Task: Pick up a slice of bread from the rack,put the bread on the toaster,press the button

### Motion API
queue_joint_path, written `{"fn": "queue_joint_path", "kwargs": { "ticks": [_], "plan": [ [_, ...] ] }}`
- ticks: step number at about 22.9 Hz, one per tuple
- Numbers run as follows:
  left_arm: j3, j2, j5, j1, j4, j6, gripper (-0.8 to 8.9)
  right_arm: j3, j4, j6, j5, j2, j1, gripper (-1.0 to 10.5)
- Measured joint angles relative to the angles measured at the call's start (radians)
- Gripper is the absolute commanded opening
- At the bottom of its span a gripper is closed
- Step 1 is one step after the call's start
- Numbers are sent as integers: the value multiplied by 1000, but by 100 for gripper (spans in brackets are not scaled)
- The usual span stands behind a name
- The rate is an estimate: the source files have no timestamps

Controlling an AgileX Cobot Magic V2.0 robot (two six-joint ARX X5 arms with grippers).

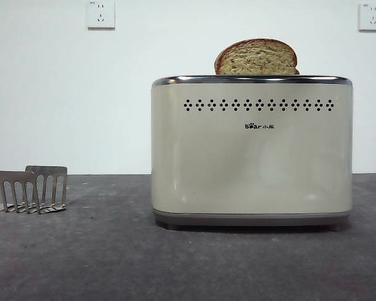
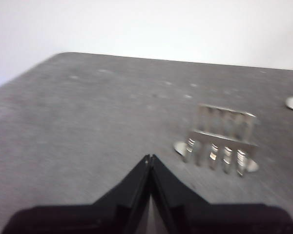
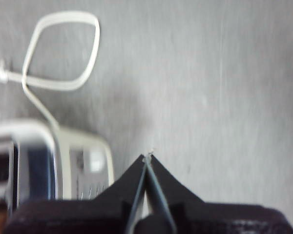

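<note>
While the slice of bread (image 1: 256, 58) stands in the toaster (image 1: 251, 150), both grippers, jaws pressed together, hang apart.

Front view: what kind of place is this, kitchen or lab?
Probably a lab bench set up as a kitchen: a bare grey table, plain white wall with sockets, and only the toaster and rack.

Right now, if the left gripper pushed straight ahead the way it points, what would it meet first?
Likely just bare table. The shut left gripper aims past the rack, which sits off to one side of its line, though depth is hard to judge here.
</note>
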Motion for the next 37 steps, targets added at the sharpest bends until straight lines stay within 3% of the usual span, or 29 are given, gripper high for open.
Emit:
{"fn": "queue_joint_path", "kwargs": {
  "ticks": [6,21,23,26,29,31,37],
  "plan": [
    [-2,-48,65,-8,-63,55,-2,0,178,0,0,4,0,0],
    [-2,0,69,-9,-61,60,-2,0,212,0,0,4,0,0],
    [-2,10,69,-9,-60,60,-2,-21,266,0,35,-5,0,0],
    [-2,19,69,-9,-59,60,-2,-254,475,0,163,-172,32,0],
    [-2,28,69,-9,-58,60,-2,-590,792,-3,163,-480,96,0],
    [-2,35,69,-9,-58,60,-2,-795,919,-16,183,-656,97,0],
    [-2,40,69,-9,-57,60,-2,-1219,1101,-40,319,-968,92,1]
  ]
}}
